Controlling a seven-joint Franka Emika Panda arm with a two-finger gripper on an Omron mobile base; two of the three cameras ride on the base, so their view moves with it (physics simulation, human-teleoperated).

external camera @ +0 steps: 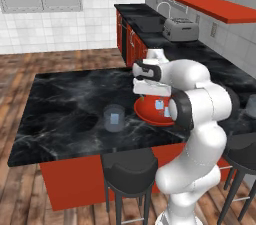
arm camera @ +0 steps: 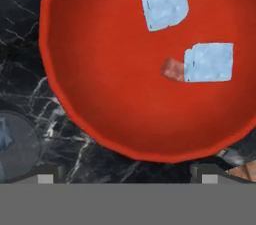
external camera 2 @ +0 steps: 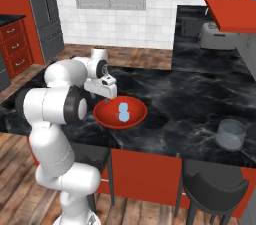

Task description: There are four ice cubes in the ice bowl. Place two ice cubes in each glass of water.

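A glass [external camera: 114,118] holding an ice cube [external camera: 115,118] stands beside the red bowl [external camera: 150,115].

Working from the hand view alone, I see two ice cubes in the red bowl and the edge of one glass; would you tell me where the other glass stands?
Observer: The other glass stands well apart from the red bowl, to its right in the right base view, near the counter's front edge.
Operator: Thank you. Does the near glass hold any ice?
Observer: Yes. The left base view shows one ice cube inside the near glass.
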